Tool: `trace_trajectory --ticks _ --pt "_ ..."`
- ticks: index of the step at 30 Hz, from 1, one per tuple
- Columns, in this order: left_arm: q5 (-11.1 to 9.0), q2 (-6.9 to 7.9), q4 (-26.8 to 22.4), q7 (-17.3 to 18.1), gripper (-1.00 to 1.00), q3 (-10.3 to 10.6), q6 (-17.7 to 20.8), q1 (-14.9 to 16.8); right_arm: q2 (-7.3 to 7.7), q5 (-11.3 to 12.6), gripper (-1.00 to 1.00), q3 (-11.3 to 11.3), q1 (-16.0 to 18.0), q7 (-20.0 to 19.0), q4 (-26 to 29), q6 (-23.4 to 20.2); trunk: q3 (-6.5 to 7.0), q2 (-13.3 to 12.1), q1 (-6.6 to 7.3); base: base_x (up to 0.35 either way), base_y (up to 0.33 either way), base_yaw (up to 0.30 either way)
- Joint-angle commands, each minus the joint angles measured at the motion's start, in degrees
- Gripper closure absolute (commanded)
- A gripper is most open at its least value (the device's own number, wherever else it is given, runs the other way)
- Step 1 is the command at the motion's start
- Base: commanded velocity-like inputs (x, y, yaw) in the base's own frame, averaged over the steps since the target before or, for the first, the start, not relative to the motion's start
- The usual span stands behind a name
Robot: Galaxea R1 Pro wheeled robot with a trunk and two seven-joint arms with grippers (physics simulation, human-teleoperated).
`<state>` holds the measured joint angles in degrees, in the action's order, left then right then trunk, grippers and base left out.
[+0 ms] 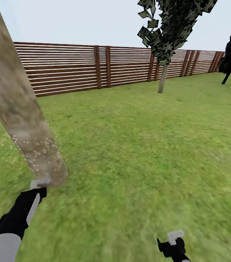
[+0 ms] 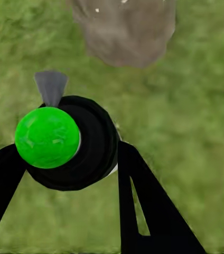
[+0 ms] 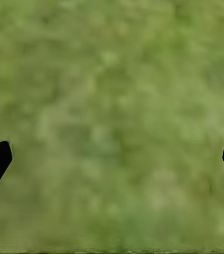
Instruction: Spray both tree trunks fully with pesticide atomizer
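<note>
Atomizer (image 2: 64,143), green-capped and black-bodied, sits clamped between my left gripper's (image 2: 70,174) fingers, its grey nozzle (image 2: 51,87) toward the near tree trunk (image 1: 21,109), whose crown is cut off. White pesticide specks (image 1: 39,153) dot the bark. My right gripper (image 3: 112,159) hangs spread over blurred lawn (image 1: 148,145). No labels legible.

The tree trunk (image 1: 19,109) is mottled beige-grey flecked with white pesticide (image 1: 39,153), the fence (image 1: 75,67) brown-slatted, the lawn (image 1: 148,145) green.

Atomizer (image 2: 64,140), green-capped, held in left gripper (image 2: 72,174); white pesticide specks (image 1: 39,153), seemingly sparse, dot near trunk (image 1: 17,98).
</note>
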<state>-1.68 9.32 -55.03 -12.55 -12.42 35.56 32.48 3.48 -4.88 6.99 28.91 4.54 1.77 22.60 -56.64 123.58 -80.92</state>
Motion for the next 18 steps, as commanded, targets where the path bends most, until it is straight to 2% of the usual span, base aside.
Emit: trace_trajectory --ticks 1,2,3,4,5,6,7,9,10,11,12,13,14,16,17,18 --pt "0.3 -0.03 0.21 1.03 1.0 0.33 -1.92 -1.77 -0.07 -0.02 -1.0 0.06 0.0 -0.07 0.14 0.04 0.01 0.0 0.01 -0.349 0.0 0.0" --pt "0.6 0.07 0.33 4.0 1.0 0.5 -3.91 -3.73 -0.1 -0.1 -1.0 0.15 0.0 -0.22 0.28 0.05 0.01 0.0 0.01 -0.349 0.0 0.0" --pt "2.08 0.78 0.46 9.29 1.0 1.07 -6.35 -5.53 -0.16 -0.22 -1.0 0.63 0.01 -0.39 0.48 0.06 0.01 0.0 0.01 -0.349 0.0 0.0" --pt "6.18 2.83 1.59 18.39 1.0 2.43 -11.1 -6.91 -0.09 -1.02 -1.0 3.01 0.01 -1.01 2.68 0.07 0.01 0.0 0.01 -0.349 0.0 0.0" --pt "9.54 4.04 3.37 25.65 1.0 3.29 -15.14 -7.33 0.02 -2.11 -1.0 5.53 0.01 -2.46 6.23 -0.03 0.01 0.0 0.01 -0.349 0.0 0.0" --pt "14.65 4.92 6.0 35.95 1.0 3.86 -20.31 -7.23 0.13 -3.53 -1.0 8.28 0.01 -6.68 11.58 -0.2 0.01 0.0 0.01 -0.348 0.0 0.0" --pt "20.21 5.25 7.29 44.86 1.0 4.12 -23.84 -7.14 0.18 -4.32 -1.0 9.49 0.01 -11.89 15.24 -0.4 0.01 0.0 0.01 -0.262 0.0 0.0" --pt "30.3 5.02 7.95 58.18 1.0 4.16 -27.92 -6.98 0.35 -5.91 -1.0 10.17 0.0 -21.02 18.44 -1.4 0.01 0.0 0.01 -0.104 0.0 0.0" --pt "34.14 4.82 8.05 63.14 1.0 4.16 -29.07 -6.9 0.49 -7.85 -1.0 10.29 0.15 -25.52 19.09 -2.31 0.01 0.0 0.01 -0.036 0.0 0.0" --pt "36.48 4.45 7.87 66.49 1.0 4.18 -29.71 -6.86 0.93 -10.19 -1.0 10.35 0.29 -30.06 19.59 -2.86 0.01 0.0 0.01 -0.018 0.0 0.0" --pt "38.2 4.05 7.68 68.9 1.0 5.67 -30.16 -6.8 2.1 -12.14 -1.0 10.39 0.4 -35.39 21.46 -3.25 0.01 0.0 0.01 -0.006 0.0 0.0" --pt "38.69 3.94 7.56 69.56 1.0 7.86 -30.31 -6.81 3.34 -12.67 -1.0 10.36 0.43 -38.76 23.16 -3.37 0.01 0.0 0.01 -0.002 0.0 0.0" --pt "38.89 3.86 7.51 69.84 1.0 9.38 -30.35 -6.81 3.93 -12.91 -1.0 10.34 0.45 -41.98 24.54 -3.47 0.01 0.0 0.01 -0.001 0.0 0.0" --pt "39.02 2.85 7.49 69.89 1.0 12.44 -30.43 -6.81 4.26 -13.59 -1.0 10.35 0.52 -46.84 26.86 -3.61 0.01 0.0 0.01 0.0 0.0 0.0" --pt "39.03 2.51 7.48 69.81 1.0 13.42 -30.43 -6.82 4.26 -13.88 1.0 10.34 0.53 -47.46 27.24 -3.58 0.01 0.0 0.01 0.0 0.0 0.0" --pt "39.03 2.14 7.48 69.71 1.0 14.51 -30.43 -6.82 4.2 -14.06 1.0 10.33 0.53 -47.82 27.83 -3.58 0.01 0.0 0.01 0.0 0.0 0.0"
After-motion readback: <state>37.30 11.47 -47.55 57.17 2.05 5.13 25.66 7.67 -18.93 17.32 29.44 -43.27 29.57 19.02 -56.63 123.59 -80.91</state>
